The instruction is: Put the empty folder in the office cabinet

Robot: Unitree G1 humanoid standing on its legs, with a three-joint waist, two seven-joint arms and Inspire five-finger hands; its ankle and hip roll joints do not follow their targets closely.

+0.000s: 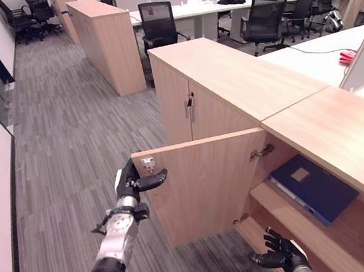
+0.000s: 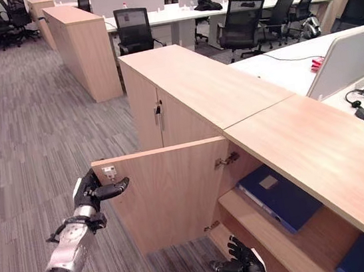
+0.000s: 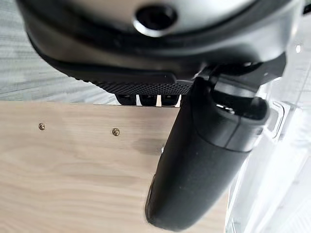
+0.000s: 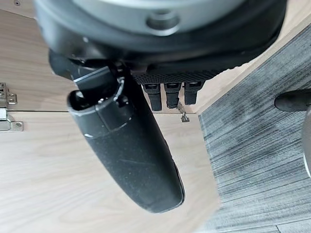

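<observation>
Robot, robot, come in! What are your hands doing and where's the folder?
Left hand gripping the open cabinet door by its outer edge. Right hand open, low by the bottom shelf. Blue folder lying on the cabinet shelf. Nothing blocking.

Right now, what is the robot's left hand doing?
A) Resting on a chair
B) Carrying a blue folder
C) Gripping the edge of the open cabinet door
C: the left hand curls over the free edge of the open cabinet door.
</observation>
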